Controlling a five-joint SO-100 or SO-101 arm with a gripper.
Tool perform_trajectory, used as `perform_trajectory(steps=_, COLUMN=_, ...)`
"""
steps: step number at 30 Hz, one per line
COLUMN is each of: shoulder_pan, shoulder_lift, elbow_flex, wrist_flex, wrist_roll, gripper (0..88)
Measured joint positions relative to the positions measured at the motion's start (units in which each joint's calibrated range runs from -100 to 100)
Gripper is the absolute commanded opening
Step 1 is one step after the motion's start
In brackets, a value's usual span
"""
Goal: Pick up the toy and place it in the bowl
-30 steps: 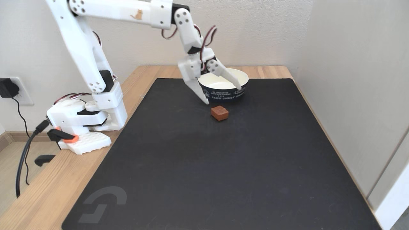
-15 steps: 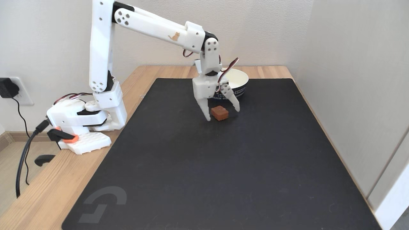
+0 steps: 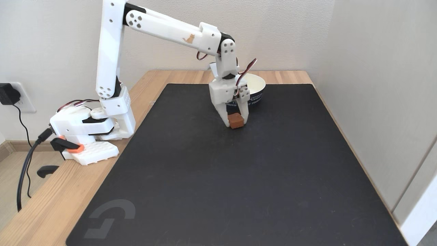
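In the fixed view the toy (image 3: 236, 120), a small reddish-brown block, rests on the black mat just in front of the bowl. My white gripper (image 3: 235, 122) points straight down over it, with both fingers closed against the block's sides. The bowl (image 3: 256, 89), cream inside and navy outside with white lettering, stands behind the gripper at the mat's far edge; the wrist covers its left part.
A large black mat (image 3: 239, 177) covers most of the wooden table (image 3: 44, 205). The arm's base (image 3: 88, 130) is clamped at the table's left edge, with cables running to a wall plug. A wall panel (image 3: 382, 102) borders the table's right side.
The gripper came down from in front of the bowl to the toy, straddled it open, and has now shut on it. The toy lies where it was.
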Motion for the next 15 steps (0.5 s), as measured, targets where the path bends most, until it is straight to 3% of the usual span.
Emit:
perform_trajectory(steps=8, shoulder_pan=-0.2, shoulder_lift=-2.4, elbow_flex=-1.9, wrist_flex=0.5, wrist_roll=-0.2, gripper=2.7)
perform_trajectory(steps=15, shoulder_pan=-4.2, shoulder_lift=-19.0, elbow_flex=-5.2, wrist_flex=0.7, wrist_roll=-2.9, gripper=2.7)
